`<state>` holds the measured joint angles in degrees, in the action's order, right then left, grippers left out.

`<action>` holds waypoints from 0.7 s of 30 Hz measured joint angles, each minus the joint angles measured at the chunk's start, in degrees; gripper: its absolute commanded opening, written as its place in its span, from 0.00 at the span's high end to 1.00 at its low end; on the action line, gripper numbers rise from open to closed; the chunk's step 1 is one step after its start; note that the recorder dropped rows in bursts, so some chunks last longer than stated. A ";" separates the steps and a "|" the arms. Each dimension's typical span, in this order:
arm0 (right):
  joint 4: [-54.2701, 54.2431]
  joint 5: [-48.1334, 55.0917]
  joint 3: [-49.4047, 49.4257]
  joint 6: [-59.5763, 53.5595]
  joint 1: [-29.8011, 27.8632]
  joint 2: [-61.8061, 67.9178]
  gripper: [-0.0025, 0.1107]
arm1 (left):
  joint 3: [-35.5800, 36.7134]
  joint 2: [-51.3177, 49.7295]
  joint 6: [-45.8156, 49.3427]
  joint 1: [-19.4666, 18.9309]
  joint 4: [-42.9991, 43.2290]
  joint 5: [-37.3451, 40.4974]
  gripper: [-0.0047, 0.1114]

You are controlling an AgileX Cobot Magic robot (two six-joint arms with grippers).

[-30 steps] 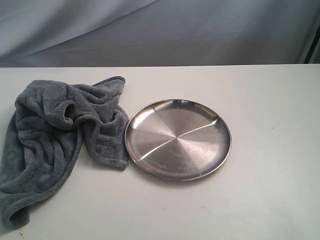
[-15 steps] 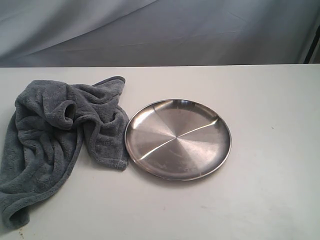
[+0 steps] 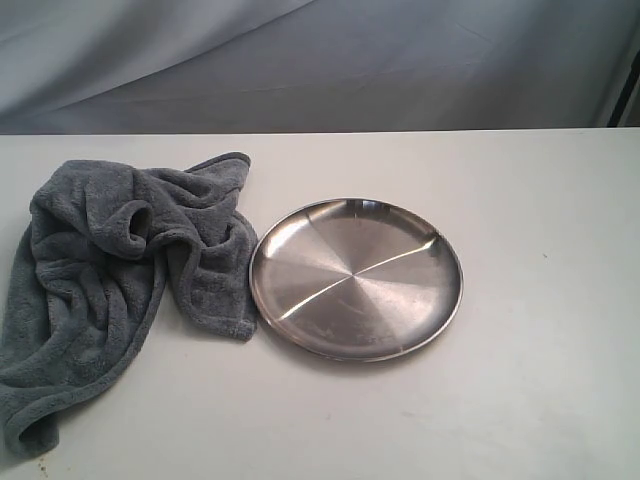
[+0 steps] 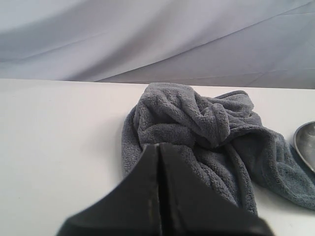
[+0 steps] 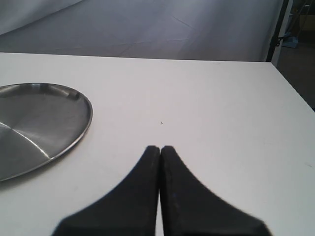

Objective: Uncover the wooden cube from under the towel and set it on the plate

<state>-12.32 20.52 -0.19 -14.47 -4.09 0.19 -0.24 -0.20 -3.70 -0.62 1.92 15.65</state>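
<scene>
A dark grey fluffy towel (image 3: 120, 270) lies bunched on the left of the white table, its edge touching the round silver plate (image 3: 355, 277) at the centre. The wooden cube is hidden; no part of it shows. Neither gripper appears in the exterior view. In the left wrist view my left gripper (image 4: 158, 146) is shut and empty, its black tips set in front of the towel (image 4: 206, 128), with the plate's rim (image 4: 304, 145) at the frame edge. My right gripper (image 5: 160, 148) is shut and empty above bare table, the plate (image 5: 34, 123) off to one side.
A grey-blue cloth backdrop (image 3: 320, 60) hangs behind the table's far edge. A dark stand (image 5: 278, 29) rises past the table's corner in the right wrist view. The table (image 3: 540, 350) is bare white to the right of the plate.
</scene>
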 measured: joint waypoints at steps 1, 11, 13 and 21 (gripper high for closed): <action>0.00 0.00 0.00 0.00 0.00 0.00 0.98 | 0.00 0.00 0.00 0.00 0.00 0.00 0.96; 0.00 0.00 0.00 0.00 0.00 0.00 0.98 | 0.00 0.00 -0.13 0.00 -1.92 -0.57 0.96; 0.00 0.00 0.00 0.00 0.00 0.00 0.98 | 0.00 0.00 -0.21 0.00 -6.13 -2.66 0.96; 0.00 0.00 0.00 0.00 0.00 0.00 0.98 | 0.00 0.00 -0.36 0.00 -22.50 -16.63 0.96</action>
<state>-12.32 20.52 -0.19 -14.47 -4.09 0.19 -0.24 -0.20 -4.06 -0.62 -20.58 -0.99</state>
